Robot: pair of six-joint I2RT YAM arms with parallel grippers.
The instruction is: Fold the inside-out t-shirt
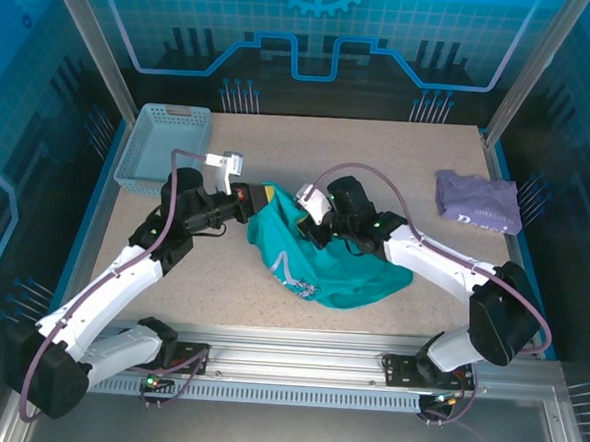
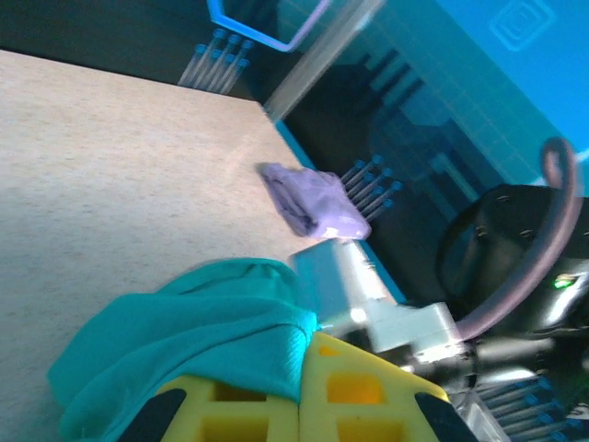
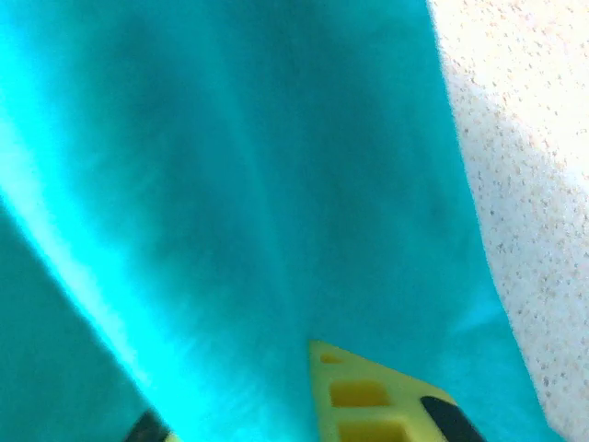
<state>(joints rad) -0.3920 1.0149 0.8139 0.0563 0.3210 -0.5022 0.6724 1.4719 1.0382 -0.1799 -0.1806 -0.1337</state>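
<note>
We are pinching the t-shirt (image 1: 324,271) tight in our left pincer (image 2: 301,387) and right pincer (image 3: 276,414), to spread it between them.

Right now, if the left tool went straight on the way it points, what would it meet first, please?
The left tool grips the teal t-shirt; past that cloth, probably the right arm's wrist, close ahead, though depth is unclear.

Robot lab; aluminium-framed enclosure (image 1: 88,43)
</note>
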